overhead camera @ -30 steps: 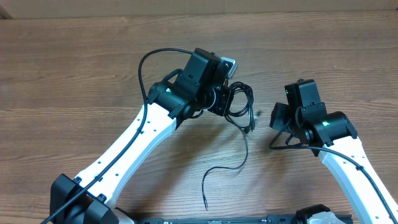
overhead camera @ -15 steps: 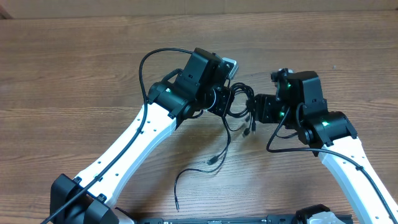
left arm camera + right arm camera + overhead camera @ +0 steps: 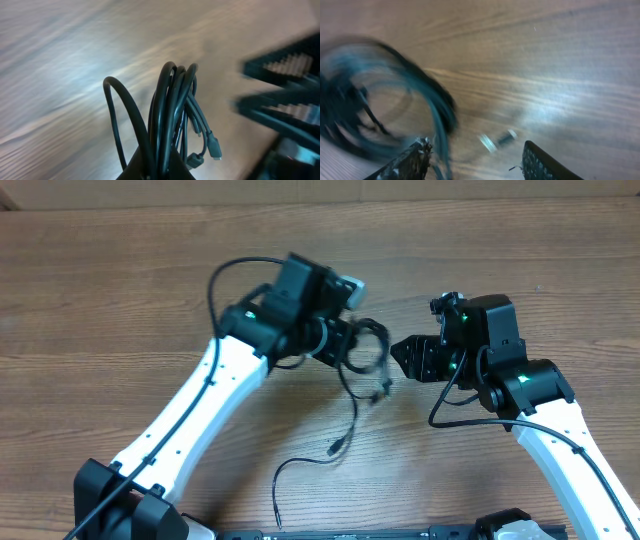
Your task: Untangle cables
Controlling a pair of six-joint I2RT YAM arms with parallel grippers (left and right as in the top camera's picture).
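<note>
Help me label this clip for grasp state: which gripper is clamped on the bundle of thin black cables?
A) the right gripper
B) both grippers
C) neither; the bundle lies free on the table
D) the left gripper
D: the left gripper is shut on the cables, which loop out of its closed fingers in the left wrist view, while the right gripper stands open beside the bundle.

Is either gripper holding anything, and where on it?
Left gripper pinches the cables where the loops bunch together; right gripper is open, holding nothing.
</note>
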